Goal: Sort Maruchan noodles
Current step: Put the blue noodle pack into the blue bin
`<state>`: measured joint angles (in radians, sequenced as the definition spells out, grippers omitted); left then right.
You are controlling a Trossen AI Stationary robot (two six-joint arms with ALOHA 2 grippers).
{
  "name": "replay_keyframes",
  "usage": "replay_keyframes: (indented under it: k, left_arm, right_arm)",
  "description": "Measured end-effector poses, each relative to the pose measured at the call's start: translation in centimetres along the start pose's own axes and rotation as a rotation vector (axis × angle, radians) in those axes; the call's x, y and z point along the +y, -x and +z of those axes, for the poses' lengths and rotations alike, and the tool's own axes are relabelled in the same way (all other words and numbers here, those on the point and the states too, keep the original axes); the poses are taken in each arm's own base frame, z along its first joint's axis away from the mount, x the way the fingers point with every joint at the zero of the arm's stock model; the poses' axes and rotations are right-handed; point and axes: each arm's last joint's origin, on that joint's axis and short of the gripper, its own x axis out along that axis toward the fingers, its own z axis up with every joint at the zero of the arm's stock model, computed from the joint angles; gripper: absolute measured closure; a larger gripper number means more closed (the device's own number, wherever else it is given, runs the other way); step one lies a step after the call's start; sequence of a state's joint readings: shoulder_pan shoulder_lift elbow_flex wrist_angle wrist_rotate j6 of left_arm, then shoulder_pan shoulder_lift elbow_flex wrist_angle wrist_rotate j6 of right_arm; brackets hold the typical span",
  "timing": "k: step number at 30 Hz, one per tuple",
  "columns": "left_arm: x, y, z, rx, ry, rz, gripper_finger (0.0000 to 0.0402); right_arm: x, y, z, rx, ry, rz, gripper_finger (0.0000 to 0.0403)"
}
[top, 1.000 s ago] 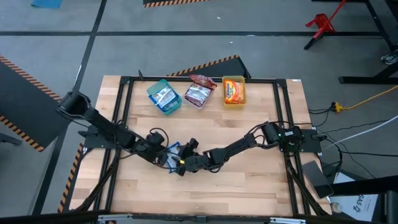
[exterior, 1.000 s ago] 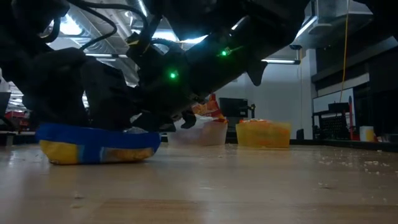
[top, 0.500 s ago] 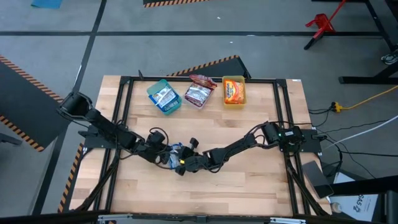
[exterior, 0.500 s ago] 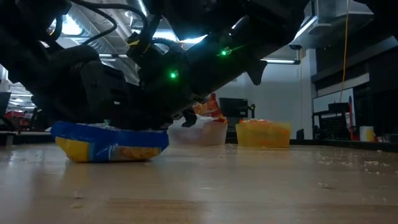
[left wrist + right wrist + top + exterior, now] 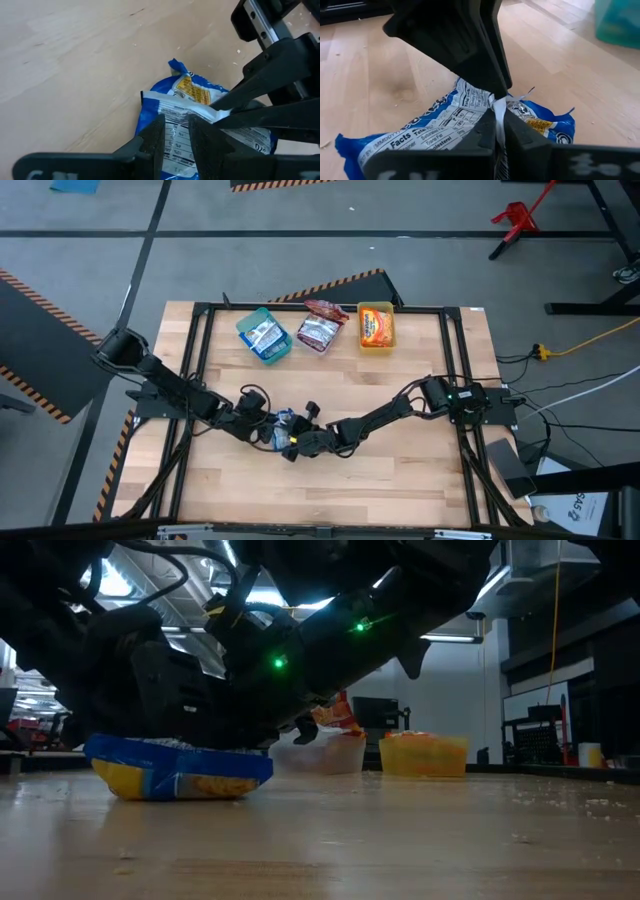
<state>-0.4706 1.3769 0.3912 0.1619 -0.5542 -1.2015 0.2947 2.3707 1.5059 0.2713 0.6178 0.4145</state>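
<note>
One blue Maruchan noodle packet (image 5: 279, 423) lies back side up on the wooden table, near its middle; the low view shows its underside (image 5: 180, 772) on the boards. My left gripper (image 5: 176, 137) comes at it from the table's left. My right gripper (image 5: 499, 125) comes from the right. Only the right one is shut on the packet, and their fingertips meet over it. More noodle packets lie in the bins at the far edge. My left gripper holds its two fingers a little apart at the blue packet, slanting down from the table's left. The packet stays on the table. My right gripper pinches the packet's raised white back seam (image 5: 496, 102) between its two fingers, just below the left gripper's fingertips (image 5: 495, 82). It slants down from the table's right. The seam stands up as a thin white fin while the packet's body (image 5: 420, 135) lies flat on the wood.
Three bins stand in a row at the far edge: a green one (image 5: 264, 337) with a blue packet, a clear one (image 5: 321, 328) with red packets, and a yellow one (image 5: 376, 326) with an orange packet. A black frame (image 5: 300, 308) runs round the tabletop.
My right gripper has shut on the packet's back seam. The packet has slid a little toward the table's right, still resting on the wood. Both arms have otherwise kept their places.
</note>
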Motion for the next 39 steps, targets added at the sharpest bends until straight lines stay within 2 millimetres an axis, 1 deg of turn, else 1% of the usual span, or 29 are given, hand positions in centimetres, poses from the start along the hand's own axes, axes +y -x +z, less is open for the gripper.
replay_keyframes:
  k: [4, 7, 11, 14, 17, 22, 26, 29, 32, 35, 37, 39]
  left_arm:
    - [-0.2, 0.2, 0.2, -0.007, 0.005, -0.014, 0.0319]
    - [-0.2, 0.4, 0.7, -0.019, 0.005, -0.024, 0.0319]
    - [-0.3, 1.3, 2.1, -0.056, 0.006, -0.047, 0.0319]
    - [-0.2, 2.5, 3.5, -0.089, 0.004, -0.062, 0.0319]
    - [0.3, 4.0, 4.9, -0.118, 0.003, -0.07, 0.0319]
    - [1.0, 6.8, 6.9, -0.208, 0.011, -0.126, 0.0319]
    - [1.9, 9.3, 8.4, -0.316, 0.019, -0.139, 0.0319]
    - [2.2, 11.5, 9.7, -0.416, 0.021, -0.144, 0.0319]
    - [2.4, 13.5, 10.9, -0.511, 0.016, -0.152, 0.0319]
    - [2.4, 15.2, 11.9, -0.579, 0.013, -0.171, 0.0319]
    - [2.5, 15.8, 12.2, -0.603, -0.003, -0.175, 0.0319]
    - [2.7, 16.2, 12.3, -0.622, -0.012, -0.168, 0.0319]
  right_arm:
    - [-0.1, 0.0, 0.3, -0.005, -0.005, -0.002, 0.0402]
    - [-0.6, -0.2, 0.5, -0.007, -0.009, -0.017, 0.0402]
    - [-1.4, -0.6, 1.1, -0.004, -0.017, -0.025, 0.0403]
    - [-2.1, -0.9, 1.6, -0.01, -0.011, -0.035, 0.0402]
    - [-2.8, -1.1, 2.7, -0.025, 0.0, -0.033, 0.0402]
    - [-4.5, -1.5, 6.1, -0.077, 0.033, -0.035, 0.0402]
    - [-6.0, -2.5, 8.8, -0.117, 0.059, -0.032, 0.0402]
    - [-7.3, -3.2, 10.9, -0.154, 0.067, -0.026, 0.0402]
    - [-9.1, -3.9, 12.6, -0.173, 0.112, -0.061, 0.0402]
    - [-11.0, -4.5, 15.5, -0.215, 0.133, -0.035, 0.0402]
    - [-12.6, -4.8, 17.5, -0.216, 0.142, -0.019, 0.0402]
    - [-14.4, -5.5, 18.7, -0.198, 0.158, -0.017, 0.0402]
